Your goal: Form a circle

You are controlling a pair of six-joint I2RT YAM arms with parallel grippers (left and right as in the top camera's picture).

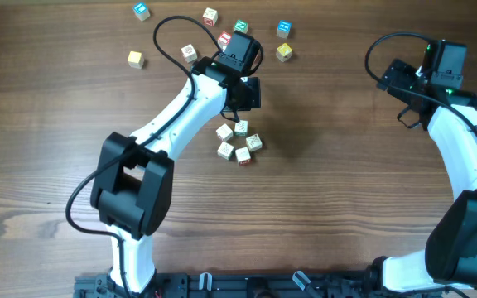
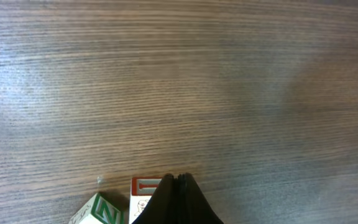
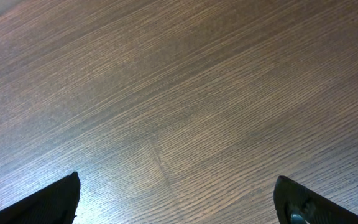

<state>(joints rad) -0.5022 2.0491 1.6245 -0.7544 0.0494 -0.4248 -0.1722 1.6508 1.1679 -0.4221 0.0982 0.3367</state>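
The left gripper point(image 1: 248, 93), fingers pressed together seemingly for nudging rather than grasping, is hovering just beside the tight ring of small whitish cubes point(image 1: 254, 141) lying mid-table, while the right gripper point(image 3: 176, 204) is idling well apart, fingers spread and empty.

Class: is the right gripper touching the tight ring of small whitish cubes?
Apart. Overhead shows the right gripper far from the ring, wide gap between.

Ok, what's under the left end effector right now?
The left end effector, shut, partly covers a red-marked cube; a green-lettered cube sits beside that. Whatever lies behind the fingers is hidden.
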